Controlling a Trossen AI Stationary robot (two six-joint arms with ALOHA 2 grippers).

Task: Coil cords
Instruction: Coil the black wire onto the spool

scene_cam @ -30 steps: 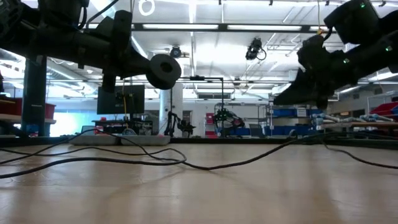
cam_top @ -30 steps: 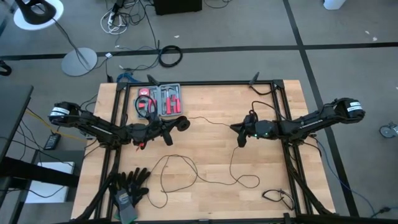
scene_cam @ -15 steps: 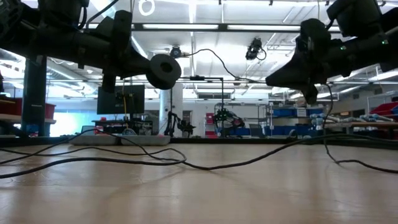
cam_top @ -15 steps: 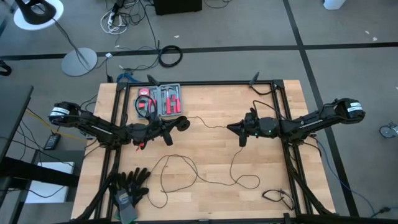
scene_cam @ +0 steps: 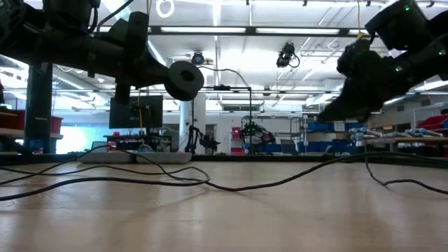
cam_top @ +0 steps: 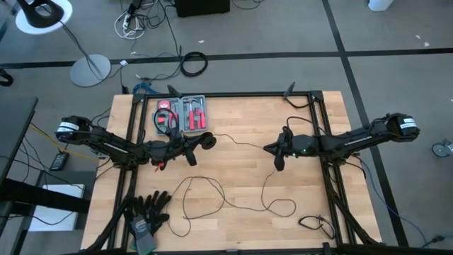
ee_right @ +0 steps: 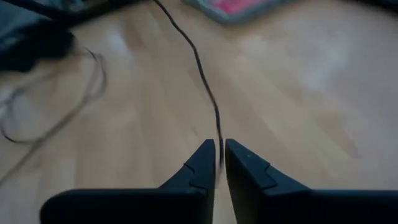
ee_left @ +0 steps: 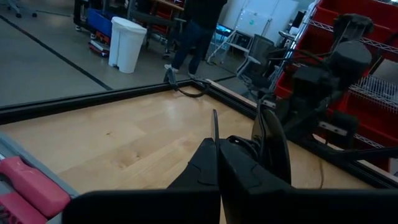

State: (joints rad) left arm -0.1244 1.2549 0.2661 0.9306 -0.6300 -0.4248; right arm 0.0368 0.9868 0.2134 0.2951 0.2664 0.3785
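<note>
One thin black cord is in play. It runs from a round black disc near the left gripper, hangs across the middle of the wooden table to the right gripper, then drops to the tabletop and lies there in loose loops toward the near edge.

Two arms work over the table. The left gripper's fingers are pressed together, and in the left wrist view a thin strand stands up between their tips; the disc sits just beside them, raised above the table in the low view. The right gripper's fingers stand almost together, pinching the cord, which leads away from their tips across the wood.

One red tool kit lies at the far left of the table. One pair of black gloves rests at the near left corner. One pair of black-framed glasses lies at the near right corner.

In the low view the right gripper is a dark mass and its fingertips cannot be made out. A person's legs, cut off at the top, stand beyond the table in the left wrist view.
</note>
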